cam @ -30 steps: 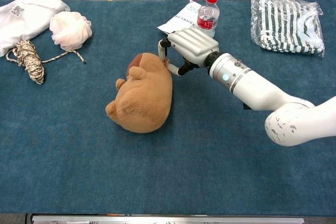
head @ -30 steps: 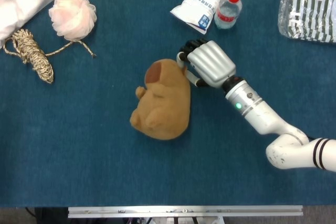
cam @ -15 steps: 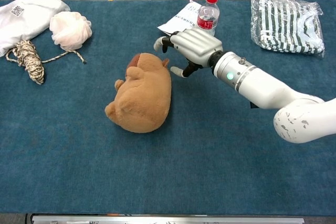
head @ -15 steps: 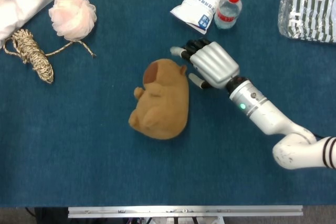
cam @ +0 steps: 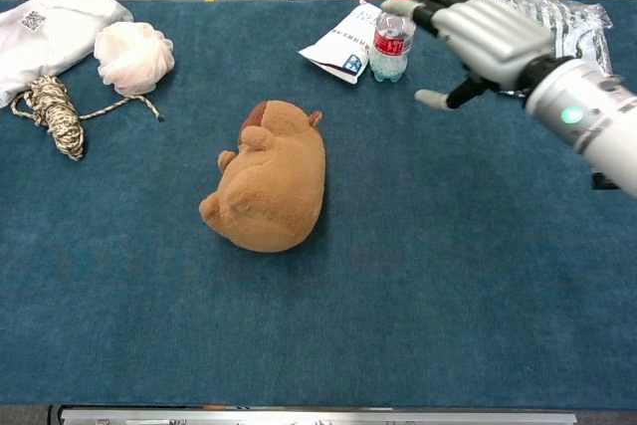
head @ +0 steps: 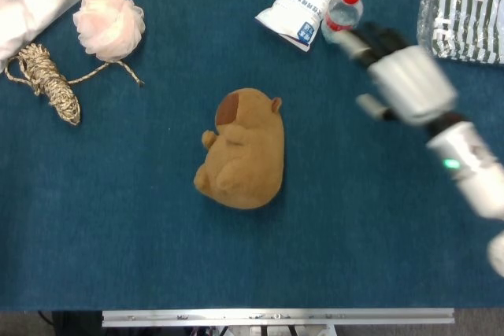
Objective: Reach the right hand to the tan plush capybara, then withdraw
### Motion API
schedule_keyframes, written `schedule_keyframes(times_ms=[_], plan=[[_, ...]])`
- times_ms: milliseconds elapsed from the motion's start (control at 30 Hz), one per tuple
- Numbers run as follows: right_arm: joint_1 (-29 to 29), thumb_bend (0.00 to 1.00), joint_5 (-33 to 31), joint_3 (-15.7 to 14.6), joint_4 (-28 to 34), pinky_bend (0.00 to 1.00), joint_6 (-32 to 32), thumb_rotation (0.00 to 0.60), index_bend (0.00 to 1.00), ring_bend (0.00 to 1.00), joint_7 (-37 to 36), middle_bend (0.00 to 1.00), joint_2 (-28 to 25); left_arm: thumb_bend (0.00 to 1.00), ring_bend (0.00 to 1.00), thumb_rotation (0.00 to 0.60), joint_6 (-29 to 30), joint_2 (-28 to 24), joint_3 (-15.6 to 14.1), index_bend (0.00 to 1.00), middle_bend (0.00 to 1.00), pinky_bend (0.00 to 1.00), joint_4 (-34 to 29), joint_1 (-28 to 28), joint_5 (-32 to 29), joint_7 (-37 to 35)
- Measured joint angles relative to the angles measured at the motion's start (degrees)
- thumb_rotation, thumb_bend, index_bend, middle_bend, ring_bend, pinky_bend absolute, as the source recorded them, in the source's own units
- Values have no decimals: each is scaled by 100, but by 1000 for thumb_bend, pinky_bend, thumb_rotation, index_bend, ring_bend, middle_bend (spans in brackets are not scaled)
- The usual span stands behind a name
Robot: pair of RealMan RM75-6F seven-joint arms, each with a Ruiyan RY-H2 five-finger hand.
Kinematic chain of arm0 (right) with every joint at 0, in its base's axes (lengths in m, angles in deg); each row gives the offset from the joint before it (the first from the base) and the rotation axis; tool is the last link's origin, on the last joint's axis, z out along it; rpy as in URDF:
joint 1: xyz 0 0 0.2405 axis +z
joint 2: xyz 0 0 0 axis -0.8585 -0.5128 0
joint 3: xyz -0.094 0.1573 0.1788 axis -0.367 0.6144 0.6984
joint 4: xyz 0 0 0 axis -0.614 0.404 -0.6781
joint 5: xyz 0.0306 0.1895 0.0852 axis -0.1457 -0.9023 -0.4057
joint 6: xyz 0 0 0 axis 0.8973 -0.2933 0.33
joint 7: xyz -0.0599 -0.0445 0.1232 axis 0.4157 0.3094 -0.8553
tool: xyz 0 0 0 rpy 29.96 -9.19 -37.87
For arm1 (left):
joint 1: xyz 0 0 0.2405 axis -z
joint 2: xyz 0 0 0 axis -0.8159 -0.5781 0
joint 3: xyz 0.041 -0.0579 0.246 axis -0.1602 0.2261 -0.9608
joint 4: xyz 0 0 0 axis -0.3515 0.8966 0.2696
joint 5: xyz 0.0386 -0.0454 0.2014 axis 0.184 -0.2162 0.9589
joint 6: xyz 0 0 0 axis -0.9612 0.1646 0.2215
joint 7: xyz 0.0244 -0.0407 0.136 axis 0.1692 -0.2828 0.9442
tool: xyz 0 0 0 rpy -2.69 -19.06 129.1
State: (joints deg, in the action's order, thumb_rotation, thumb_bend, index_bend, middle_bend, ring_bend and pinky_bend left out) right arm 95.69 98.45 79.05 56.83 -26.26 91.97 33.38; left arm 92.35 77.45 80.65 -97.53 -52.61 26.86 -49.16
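Right robot hand (cam: 488,42) has pulled well away from the capybara (head: 244,151): a second ago its fingers were touching the toy's head end, half a second ago they had just lifted clear, and now the hand hangs up and to the right, near the water bottle (cam: 391,32) and blurred with motion in the head view (head: 405,76). Hand is released, fingers spread, holding nothing. The capybara lies on its side near the middle of the blue surface (cam: 448,286), dark brown head patch toward the far edge; it sits in much the same spot as before, with at most a slight settle after contact ended. Judgement: the reach is done and the withdrawal is well under way, so little of the task remains beyond bringing the arm to rest. Watch item: the retreat path passes close to the bottle and the white packet (cam: 338,45) beside it; a brush could tip the bottle. Left hand is not visible in either view.
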Motion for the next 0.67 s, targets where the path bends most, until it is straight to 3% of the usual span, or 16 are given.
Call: schedule_keyframes(times_ms=[133, 367, 667], plan=[[-627, 252, 109, -222, 369, 166, 745, 600, 0, 61, -10, 174, -620, 220, 198, 600, -1, 171, 29, 261, 270, 193, 182, 91, 77, 237], [-1709, 252, 379, -680, 881, 166, 1827, 600, 0, 61, -149, 177, -1593, 220, 198, 600, -66, 174, 19, 261, 269, 193, -20, 179, 187, 292], [-2324, 252, 602, -898, 1072, 166, 2246, 600, 0, 61, -321, 178, -1982, 220, 198, 600, -80, 169, -20, 261, 268, 193, -183, 212, 259, 389]])
